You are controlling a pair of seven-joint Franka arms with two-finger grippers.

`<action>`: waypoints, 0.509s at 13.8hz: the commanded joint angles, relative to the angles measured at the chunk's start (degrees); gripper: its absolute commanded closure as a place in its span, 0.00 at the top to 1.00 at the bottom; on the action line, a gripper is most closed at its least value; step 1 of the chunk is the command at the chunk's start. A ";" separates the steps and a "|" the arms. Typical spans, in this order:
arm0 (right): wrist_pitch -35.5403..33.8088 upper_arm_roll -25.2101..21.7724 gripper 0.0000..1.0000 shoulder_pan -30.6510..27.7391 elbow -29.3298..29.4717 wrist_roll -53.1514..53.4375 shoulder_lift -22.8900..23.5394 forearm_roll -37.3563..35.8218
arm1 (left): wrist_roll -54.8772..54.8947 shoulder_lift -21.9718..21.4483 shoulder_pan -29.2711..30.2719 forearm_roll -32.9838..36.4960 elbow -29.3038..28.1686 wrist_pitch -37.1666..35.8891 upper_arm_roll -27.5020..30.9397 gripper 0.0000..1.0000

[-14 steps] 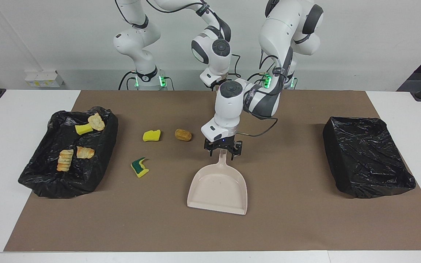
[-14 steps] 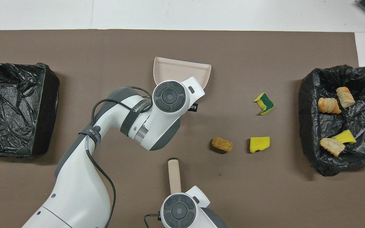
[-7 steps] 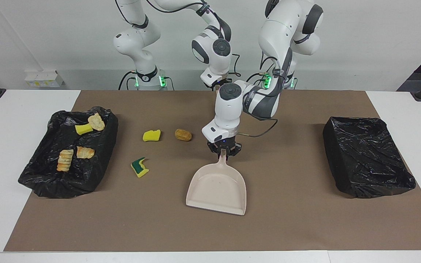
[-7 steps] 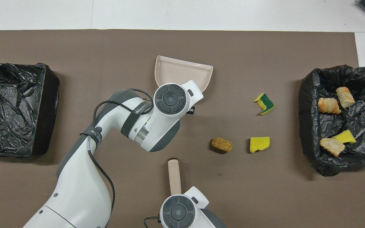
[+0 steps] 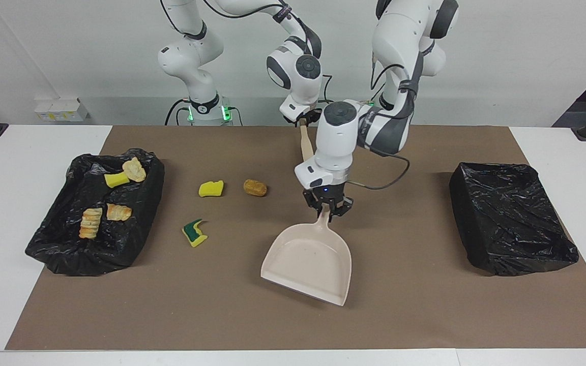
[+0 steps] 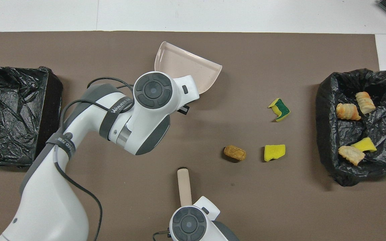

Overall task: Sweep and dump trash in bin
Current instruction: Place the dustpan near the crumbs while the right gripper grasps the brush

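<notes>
only the facing view shows the left gripper (image 5: pixel 329 210) clamped on the dustpan (image 5: pixel 309 262) handle, wrist vertical; the right gripper (image 5: pixel 302 121) grips the brush (image 6: pixel 184 186).

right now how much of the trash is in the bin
Done: four scraps lie in the bin at the right arm's end. In hand: the left tool is shut on the dustpan handle; the right tool has the brush. Left: three scraps on the mat.
</notes>
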 commanded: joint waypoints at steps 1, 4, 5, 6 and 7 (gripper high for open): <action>0.53 0.24 0.00 -0.22 -1.21 -0.98 -1.33 1.49 | 10.09 -2.66 1.86 1.14 -1.85 -3.02 -0.16 0.00; -0.09 0.15 0.00 -0.22 0.01 0.42 -0.98 1.49 | 27.32 -2.93 4.15 1.14 -1.76 -4.69 -0.16 0.00; -0.26 0.15 0.00 -0.66 0.45 1.65 -1.41 1.49 | 30.85 -2.93 4.76 1.05 -1.76 -4.87 -0.16 0.00; -0.35 -0.11 0.00 -1.18 1.07 2.45 -1.94 1.57 | 34.45 -2.93 5.38 1.14 -1.76 -4.96 -0.16 0.00; -0.61 -0.37 0.00 -2.49 1.86 3.24 -2.56 1.66 | 38.31 -2.93 5.73 1.14 -1.84 -5.05 -0.24 0.00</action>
